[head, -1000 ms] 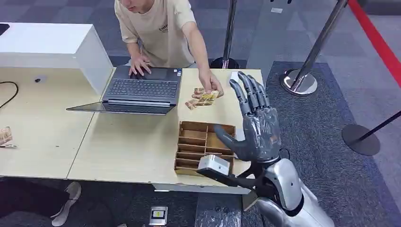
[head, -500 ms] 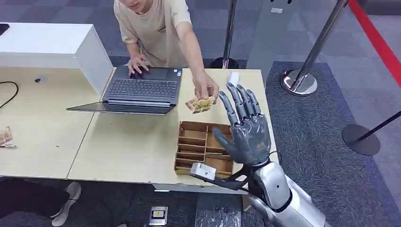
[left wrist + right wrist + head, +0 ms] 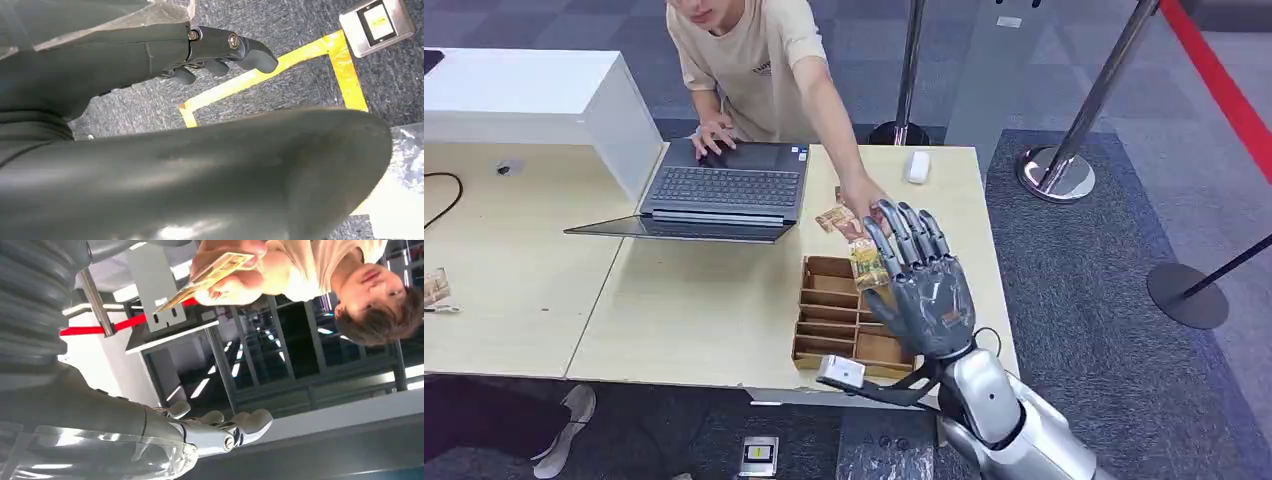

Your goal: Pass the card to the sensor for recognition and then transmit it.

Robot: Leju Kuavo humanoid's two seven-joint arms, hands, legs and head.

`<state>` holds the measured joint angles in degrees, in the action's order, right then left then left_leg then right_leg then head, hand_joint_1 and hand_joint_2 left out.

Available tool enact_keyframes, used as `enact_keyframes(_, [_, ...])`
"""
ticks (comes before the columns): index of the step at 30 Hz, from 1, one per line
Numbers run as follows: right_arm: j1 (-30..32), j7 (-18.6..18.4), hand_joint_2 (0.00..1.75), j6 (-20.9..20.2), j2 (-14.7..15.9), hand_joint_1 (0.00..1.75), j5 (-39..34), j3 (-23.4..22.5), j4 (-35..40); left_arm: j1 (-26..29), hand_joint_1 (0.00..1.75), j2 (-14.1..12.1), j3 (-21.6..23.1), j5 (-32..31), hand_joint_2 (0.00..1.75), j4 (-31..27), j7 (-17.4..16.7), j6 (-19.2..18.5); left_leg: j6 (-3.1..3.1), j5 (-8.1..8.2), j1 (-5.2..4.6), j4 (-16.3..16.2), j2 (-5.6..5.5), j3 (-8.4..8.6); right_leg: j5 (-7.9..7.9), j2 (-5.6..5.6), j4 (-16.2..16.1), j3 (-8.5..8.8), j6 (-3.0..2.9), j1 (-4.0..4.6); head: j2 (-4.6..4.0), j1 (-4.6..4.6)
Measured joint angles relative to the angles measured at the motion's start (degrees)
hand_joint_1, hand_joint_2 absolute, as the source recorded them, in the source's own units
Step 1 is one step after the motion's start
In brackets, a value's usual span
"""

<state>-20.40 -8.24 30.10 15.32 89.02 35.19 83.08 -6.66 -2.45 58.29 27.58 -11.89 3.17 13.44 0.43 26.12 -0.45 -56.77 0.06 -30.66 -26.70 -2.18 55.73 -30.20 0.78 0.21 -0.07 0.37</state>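
Observation:
A person's hand (image 3: 862, 196) reaches across the light wooden table (image 3: 684, 310) and holds out yellowish cards (image 3: 867, 262), seen close up as a card (image 3: 205, 280) pinched in their fingers. My right hand (image 3: 921, 290) stands upright just right of those cards, above a brown divided tray (image 3: 824, 300). Its fingers are spread and hold nothing; in the right wrist view the fingertips (image 3: 250, 421) are apart from the card. My left hand (image 3: 220, 50) hangs over the floor with fingers loosely bent and nothing in them. A small grey device with a yellow screen (image 3: 758, 455) (image 3: 377, 25) lies on the floor.
An open laptop (image 3: 724, 185) lies under the person's other hand. A white box (image 3: 524, 95) stands at the back left, a small white object (image 3: 916, 166) at the table's far right. More cards (image 3: 434, 288) lie at the left edge. Stanchion posts (image 3: 1054, 170) stand on the right.
The person has lifted cards off the table and brought them toward my right hand. My right hand has come down and to the left, over the tray.

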Motion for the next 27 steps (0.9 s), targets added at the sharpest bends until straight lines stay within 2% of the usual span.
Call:
enact_keyframes(1, [0.0,0.1,1.75,0.0,0.0,1.75,-0.1,0.2,-0.2,0.0,0.00,0.0,0.0,0.0,0.00,0.0,-0.1,0.0,0.00,0.00,0.00,0.0,0.00,0.00,0.00,0.00,0.0,0.00,0.00,0.00,0.00,0.00])
enact_keyframes(22, [-0.4,0.5,1.75,1.3,-0.2,1.75,-3.3,2.2,-1.7,0.0,0.00,0.0,0.0,0.2,0.00,0.0,-0.1,0.0,0.00,0.00,0.00,0.0,0.01,0.01,0.00,0.00,0.0,0.00,0.00,0.00,0.00,0.00])
enact_keyframes(24, [-0.3,0.4,1.75,2.2,-0.2,1.75,-5.4,2.2,-1.7,0.0,0.00,0.0,0.0,0.3,0.00,0.0,0.0,0.0,0.00,0.00,0.00,0.0,0.02,0.01,0.00,0.00,0.0,0.00,0.00,0.00,0.00,0.00])
enact_keyframes(27, [0.1,0.6,1.75,4.2,-0.4,1.75,-13.3,1.7,-1.6,0.0,0.00,0.1,0.0,0.6,0.00,0.0,0.3,0.1,0.00,0.00,0.00,0.0,0.02,0.01,0.00,0.00,0.0,0.00,0.00,-0.01,0.00,0.00])
